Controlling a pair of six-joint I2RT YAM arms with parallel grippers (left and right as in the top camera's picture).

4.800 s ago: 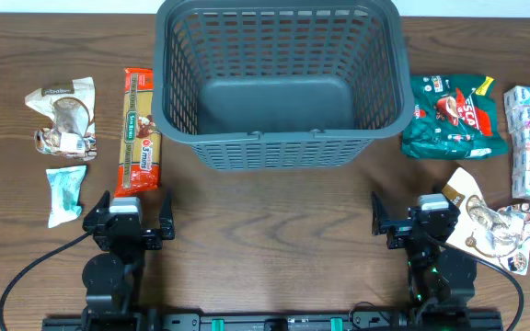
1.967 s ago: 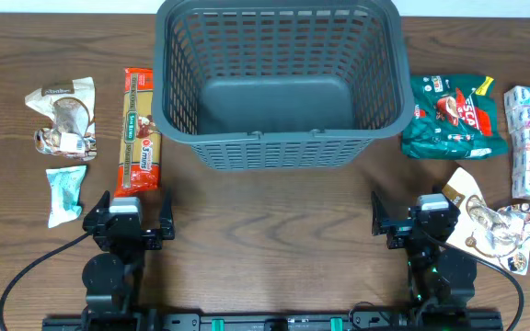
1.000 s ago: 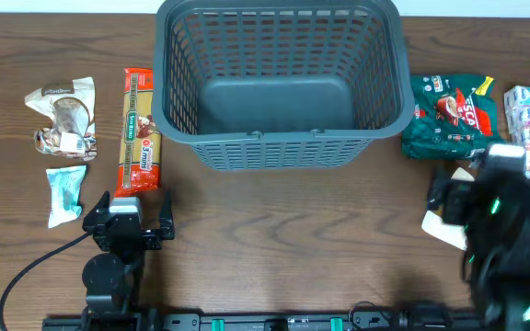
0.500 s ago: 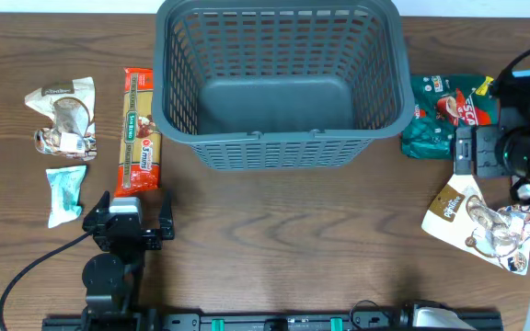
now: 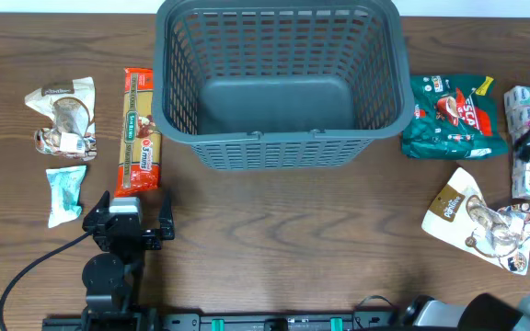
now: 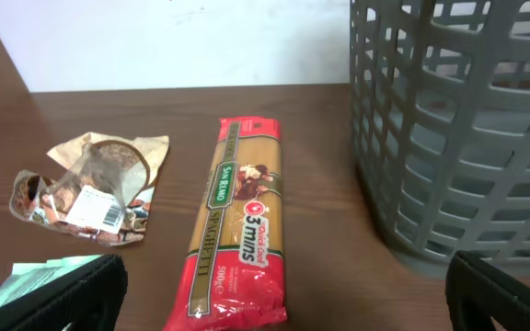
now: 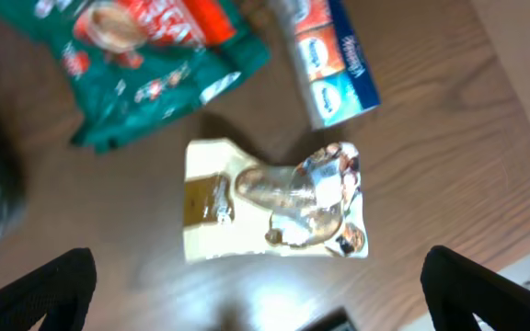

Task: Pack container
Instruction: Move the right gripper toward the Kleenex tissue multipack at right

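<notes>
Far left of tabletop: crumpled cream packet, with pale green packet in front of it. Then spaghetti packet, lengthwise, just beside container, which stands upright at centre rear. At the spaghetti's near end: left gripper, jaws spread wide, gripping nothing. Right of container: green snack bag, cream pouch, tissue pack. Above these: right gripper, jaws wide, gripping nothing.
</notes>
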